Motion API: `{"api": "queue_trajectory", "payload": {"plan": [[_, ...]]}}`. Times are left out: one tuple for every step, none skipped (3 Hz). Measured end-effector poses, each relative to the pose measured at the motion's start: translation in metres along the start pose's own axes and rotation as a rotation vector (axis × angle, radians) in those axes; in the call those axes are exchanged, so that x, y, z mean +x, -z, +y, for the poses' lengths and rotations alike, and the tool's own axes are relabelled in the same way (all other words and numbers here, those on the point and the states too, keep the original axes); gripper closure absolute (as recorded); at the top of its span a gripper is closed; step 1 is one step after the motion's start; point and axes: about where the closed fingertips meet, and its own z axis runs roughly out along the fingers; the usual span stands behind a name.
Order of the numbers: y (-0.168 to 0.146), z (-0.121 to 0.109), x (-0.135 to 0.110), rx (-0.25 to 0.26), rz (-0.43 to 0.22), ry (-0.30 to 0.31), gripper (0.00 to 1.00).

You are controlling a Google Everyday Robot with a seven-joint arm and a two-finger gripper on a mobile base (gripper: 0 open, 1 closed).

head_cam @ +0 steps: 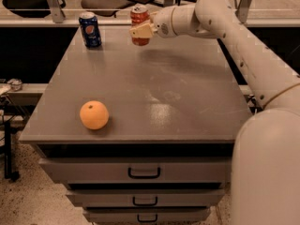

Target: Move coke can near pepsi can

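The red coke can is held upright in my gripper, just above the far part of the grey cabinet top. The gripper is shut on the can and reaches in from the right on the white arm. The dark blue pepsi can stands upright at the far left corner of the top, a short way to the left of the coke can. The two cans are apart.
An orange lies near the front left of the cabinet top. Drawers with dark handles are below the front edge. Chairs and a rail stand behind the cabinet. My arm's white body fills the right foreground.
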Motion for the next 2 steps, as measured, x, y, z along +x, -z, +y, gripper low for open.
{"api": "queue_trajectory", "payload": {"plan": [[-0.043, 0.007, -0.006, -0.055, -0.034, -0.006, 1.0], [-0.077, 0.016, -0.01, -0.102, -0.045, -0.012, 1.0]]}}
